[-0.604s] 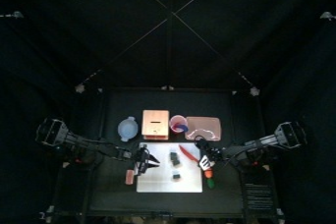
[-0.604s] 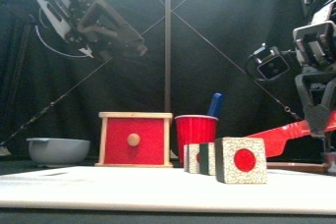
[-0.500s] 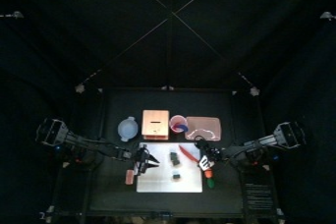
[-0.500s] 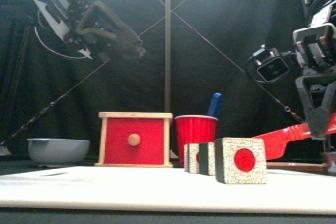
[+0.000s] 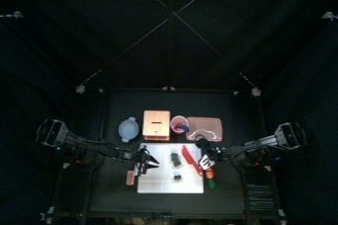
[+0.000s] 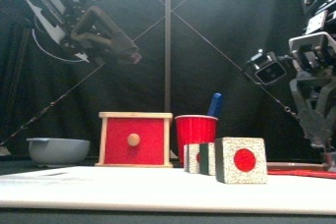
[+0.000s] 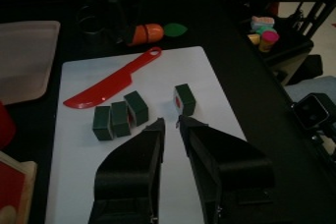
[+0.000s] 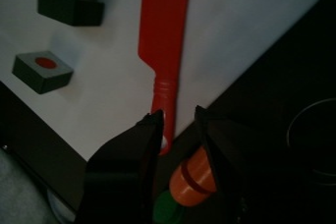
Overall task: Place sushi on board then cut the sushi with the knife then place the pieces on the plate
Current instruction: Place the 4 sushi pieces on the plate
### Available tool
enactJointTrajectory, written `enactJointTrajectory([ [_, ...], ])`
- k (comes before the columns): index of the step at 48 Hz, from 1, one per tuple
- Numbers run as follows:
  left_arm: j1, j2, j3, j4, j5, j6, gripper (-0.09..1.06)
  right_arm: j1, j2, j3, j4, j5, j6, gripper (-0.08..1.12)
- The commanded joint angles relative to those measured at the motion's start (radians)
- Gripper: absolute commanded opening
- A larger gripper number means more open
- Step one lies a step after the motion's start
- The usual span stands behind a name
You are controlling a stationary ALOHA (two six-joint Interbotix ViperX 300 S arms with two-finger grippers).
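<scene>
1. sushi (image 7: 184,97) first: found it already apart, dark green pieces standing on the white cutting board (image 7: 223,110), three close together, one just off to the side.
2. spotted the red knife (image 7: 112,83) lying flat on that board beside the pieces, not touching them, handle poking past the board's right edge.
3. caught the right gripper (image 8: 178,118) low over that handle, jaws parted to either side with a dark gap showing, so not clamped.
4. saw the left gripper (image 7: 171,122) up high over the board's left part, jaws partly open, holding nothing.
5. noted an orange toy (image 7: 147,33) just off the handle's end, and the pink tray (image 5: 205,126) behind the board, beside the red cup (image 6: 196,130).
</scene>
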Motion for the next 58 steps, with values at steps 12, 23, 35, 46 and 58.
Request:
enactJointTrajectory([
  [12,0.008,-0.005,0.023,-0.026,-0.009,-0.003,0.62,-0.040,-0.008,-0.195,-0.459,0.006,0.000,0.72],
  [23,0.008,-0.005,0.043,-0.052,-0.009,-0.002,0.62,-0.069,0.095,-0.268,-0.592,-0.018,-0.005,0.75],
  [35,0.014,0.017,0.052,-0.052,-0.009,-0.002,0.62,-0.071,0.239,-0.348,-0.589,-0.043,-0.103,0.87],
  [46,0.014,0.041,0.049,-0.052,-0.009,0.000,0.62,-0.091,0.314,-0.394,-0.518,-0.037,-0.219,0.89],
  [58,0.014,0.046,0.055,-0.052,-0.009,0.002,0.62,-0.094,0.359,-0.439,-0.388,-0.032,-0.356,0.89],
])
